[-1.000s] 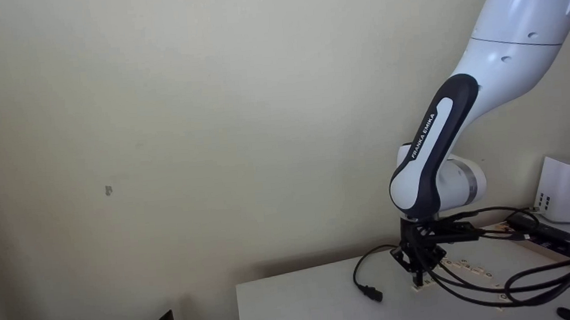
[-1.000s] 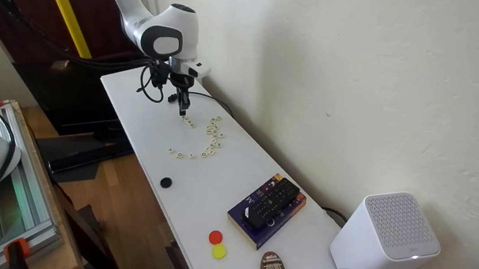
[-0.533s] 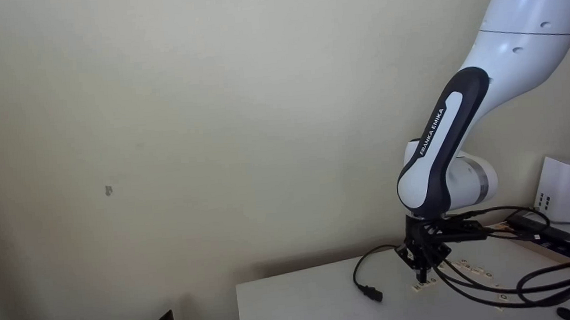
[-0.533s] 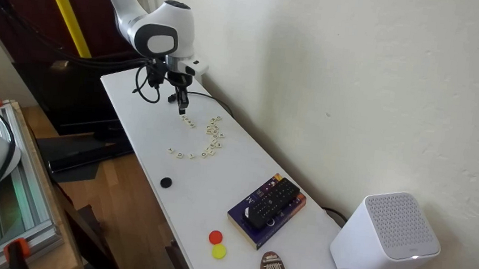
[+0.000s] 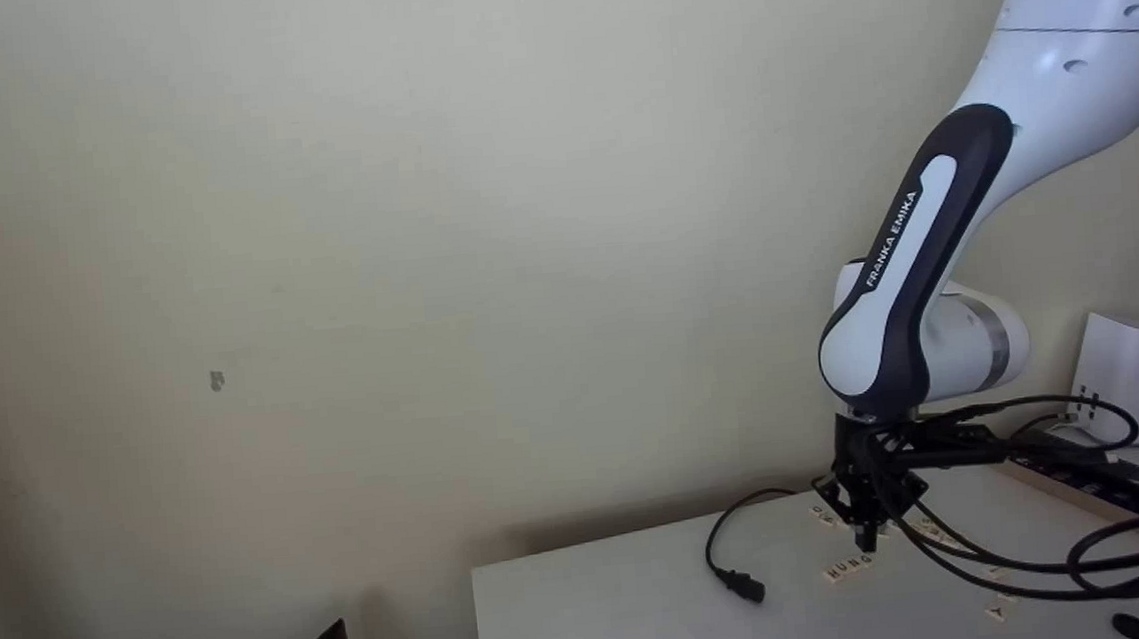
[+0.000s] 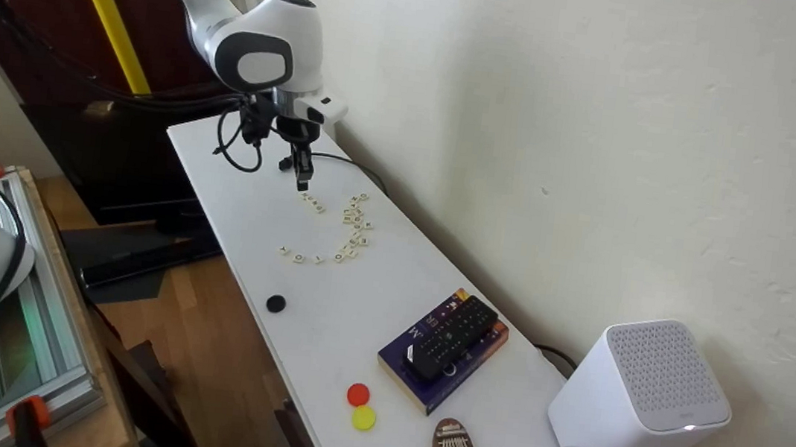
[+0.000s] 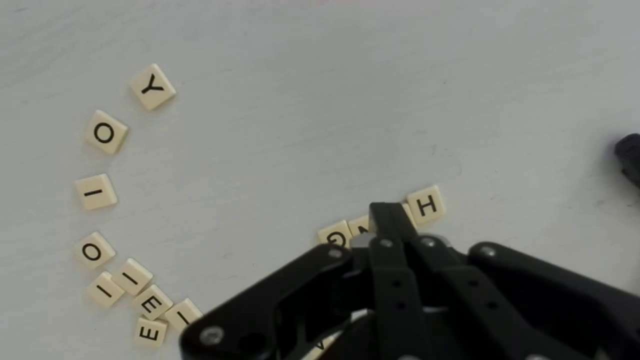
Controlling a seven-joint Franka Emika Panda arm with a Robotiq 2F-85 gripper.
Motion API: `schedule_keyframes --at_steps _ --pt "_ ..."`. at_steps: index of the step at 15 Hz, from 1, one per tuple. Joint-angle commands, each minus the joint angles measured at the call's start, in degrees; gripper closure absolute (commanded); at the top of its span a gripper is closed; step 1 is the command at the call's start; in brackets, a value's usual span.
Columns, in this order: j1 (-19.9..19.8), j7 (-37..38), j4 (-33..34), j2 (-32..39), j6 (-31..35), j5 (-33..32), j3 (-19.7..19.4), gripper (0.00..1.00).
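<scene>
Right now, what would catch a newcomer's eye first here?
Probably the big white arm, its closed black gripper right by a row of letter tiles on the table. Then the black remote lying on a purple book, and the white box toward the table's end opposite the arm.

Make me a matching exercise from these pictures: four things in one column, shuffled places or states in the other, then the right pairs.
Things
1. black two-fingered gripper
2. black oblong plastic remote control
3. yellow round disc
4. cream square tile lettered H

Places or states
A. beside a red round disc
B. at one end of a row of lettered tiles
C. shut, partly hiding that row in the wrist view
D. on a dark blue rectangular book

Pairs: 1-C, 2-D, 3-A, 4-B
</scene>
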Motion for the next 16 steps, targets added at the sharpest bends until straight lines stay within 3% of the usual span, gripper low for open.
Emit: schedule_keyframes --at_steps 1,4,5,16 --pt "-1.8 -2.0 -2.9 -3.3 0.9 -1.2 0.2 1.00" --pt "-2.5 -3.3 -3.1 -4.3 0.6 -1.4 0.2 1.00" --pt "-2.8 -3.7 -3.2 -4.6 0.3 -1.4 0.3 0.80" --pt "-4.5 -4.3 -1.2 -4.7 -2.3 -0.1 3.0 0.04"
